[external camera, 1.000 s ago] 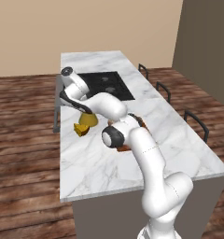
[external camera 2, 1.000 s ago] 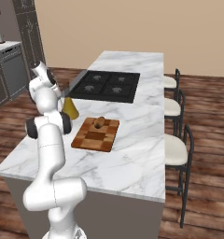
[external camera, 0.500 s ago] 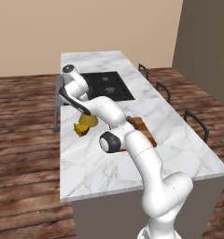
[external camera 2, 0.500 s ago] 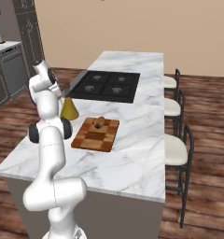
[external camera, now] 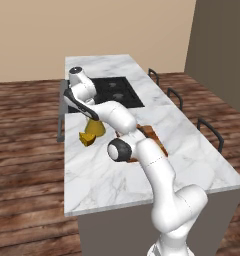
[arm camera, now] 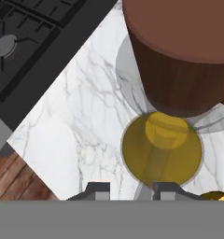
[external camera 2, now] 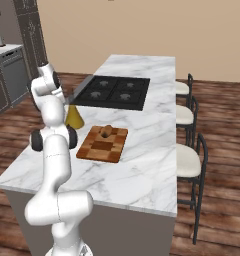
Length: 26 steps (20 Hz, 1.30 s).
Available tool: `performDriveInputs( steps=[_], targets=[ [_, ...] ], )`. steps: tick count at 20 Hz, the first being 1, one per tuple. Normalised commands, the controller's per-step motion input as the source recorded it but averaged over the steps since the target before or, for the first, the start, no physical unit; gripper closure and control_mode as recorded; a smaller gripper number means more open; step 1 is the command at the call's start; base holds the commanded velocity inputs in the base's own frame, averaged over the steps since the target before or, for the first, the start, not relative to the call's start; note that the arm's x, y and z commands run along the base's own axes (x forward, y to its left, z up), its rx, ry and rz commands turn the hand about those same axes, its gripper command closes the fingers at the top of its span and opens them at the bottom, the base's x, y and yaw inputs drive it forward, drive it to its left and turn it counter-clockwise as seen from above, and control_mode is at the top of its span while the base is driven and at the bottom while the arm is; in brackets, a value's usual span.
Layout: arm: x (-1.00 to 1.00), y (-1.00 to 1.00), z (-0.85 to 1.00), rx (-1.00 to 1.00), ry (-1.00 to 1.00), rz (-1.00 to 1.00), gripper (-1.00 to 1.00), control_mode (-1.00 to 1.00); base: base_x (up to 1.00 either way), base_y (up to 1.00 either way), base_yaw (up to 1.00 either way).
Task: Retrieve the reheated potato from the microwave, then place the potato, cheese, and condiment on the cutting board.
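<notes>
The mustard-yellow cone-shaped condiment bottle (arm camera: 161,154) stands on the white marble table (external camera 2: 142,170) beside the black cooktop (external camera 2: 114,92). The two-finger tool (arm camera: 130,190) hangs right over its yellow neck; I cannot tell whether it grips. The small yellow-orange cheese wedge (external camera: 87,139) lies just beside. The tan potato (external camera 2: 107,131) sits on the checkered wooden cutting board (external camera 2: 99,147).
</notes>
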Motion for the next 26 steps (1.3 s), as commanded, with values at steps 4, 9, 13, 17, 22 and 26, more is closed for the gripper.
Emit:
performDriveInputs(
  steps=[4, 9, 13, 17, 22, 26],
  targets=[
    [0.02, 0.03, -0.17, -0.08, 0.28, 0.00, 1.00, -1.00, 0.00, 0.00, 0.00],
    [-0.05, -0.02, -0.06, -0.07, 0.18, 0.00, 1.00, -1.00, 0.00, 0.00, 0.00],
    [-0.04, -0.07, 0.05, -0.02, 0.03, 0.00, 1.00, -1.00, 0.00, 0.00, 0.00],
    [-0.02, -0.06, 0.19, -0.05, 0.00, 0.00, 1.00, -1.00, 0.00, 0.00, 0.00],
    [-0.01, -0.01, 0.45, -0.07, 0.00, 0.02, 1.00, -1.00, 0.00, 0.00, 0.00],
    [-0.06, 0.00, 0.58, -0.06, 0.00, 0.03, 1.00, -1.00, 0.00, 0.00, 0.00]
  ],
)
